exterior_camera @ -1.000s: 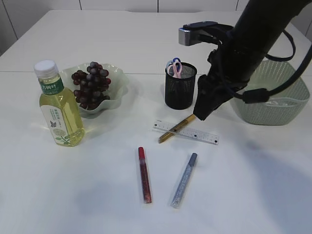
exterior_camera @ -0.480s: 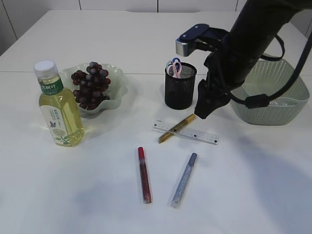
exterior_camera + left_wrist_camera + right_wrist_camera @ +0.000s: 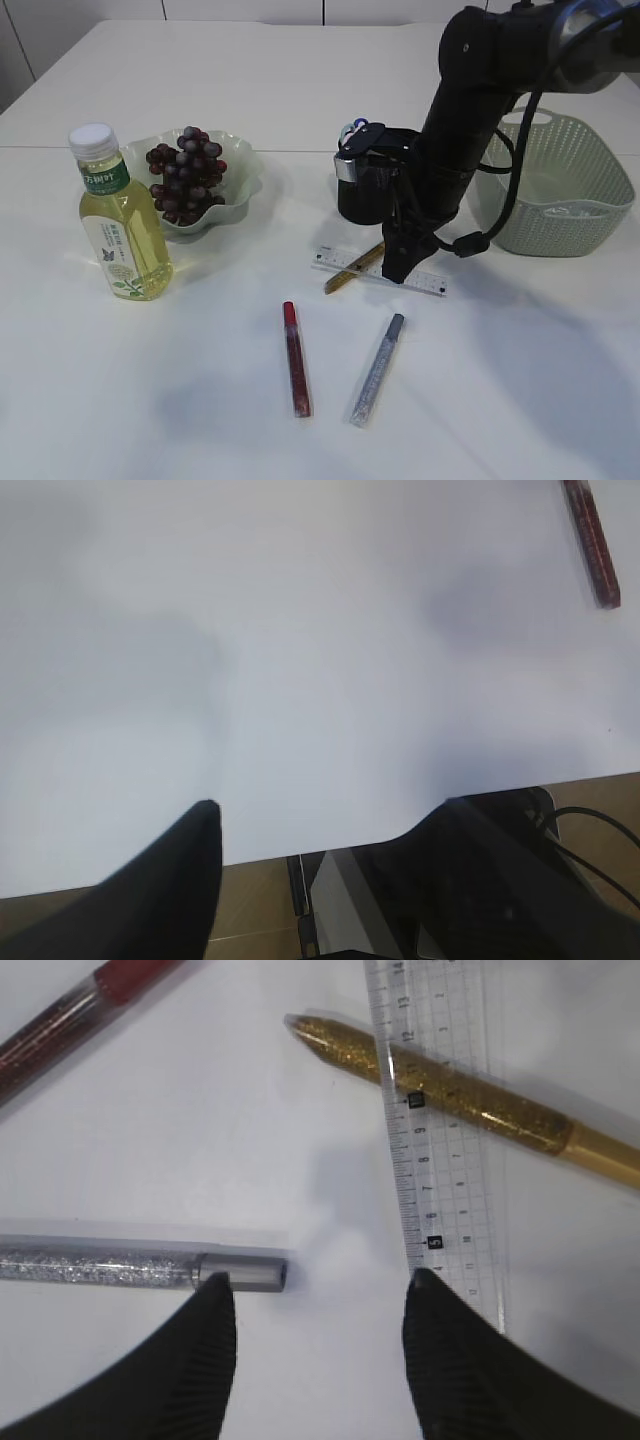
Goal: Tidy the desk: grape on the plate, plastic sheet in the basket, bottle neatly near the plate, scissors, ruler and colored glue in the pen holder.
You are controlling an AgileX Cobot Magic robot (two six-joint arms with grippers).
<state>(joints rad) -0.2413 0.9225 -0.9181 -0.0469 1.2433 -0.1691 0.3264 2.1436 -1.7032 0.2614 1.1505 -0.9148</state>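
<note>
Surface: a white table (image 3: pixel 180 420) is used as the desk; pale wall panels are seen behind it.
Landmark: a black mesh pen holder (image 3: pixel 362 198) stands near the middle of the table; scissors (image 3: pixel 357 131) with pink and blue handles are already seen inside it.
Ruler: a clear ruler (image 3: pixel 440 1130) lies flat just in front of the pen holder.
Gold glue pen: a gold glitter glue pen (image 3: pixel 440 1090) lies under the clear ruler, crossed with it.
Other glue pens: a red glitter pen (image 3: pixel 296 358) and a silver glitter pen (image 3: pixel 378 368) lie further forward of the pen holder, apart from each other.
Grapes: a bunch of dark grapes (image 3: pixel 186 173) rests on the scalloped plate (image 3: pixel 245 170), left of the pen holder.
Bottle: a bottle of yellow drink (image 3: pixel 118 215) stands upright just beside the plate.
Basket: a pale green basket (image 3: pixel 560 185) stands right of the pen holder; a clear sheet appears to lie inside, though this is not certain.
Right gripper: the right gripper (image 3: pixel 320 1290) is lowered over the ruler with its fingers spread wide; nothing is held.
Left gripper: the left gripper (image 3: pixel 320 830) is parked over the near table edge, fingers parted and empty.
Judged step: the ruler or gold pen is being approached for pickup.
Risk 1: both crossed items may be pinched together, since they overlap.
Risk 2: the thin flat ruler may slip from the fingertips, as little edge is offered.
Risk 3: the silver pen may be nudged by the nearer finger, as its cap lies close by.
</note>
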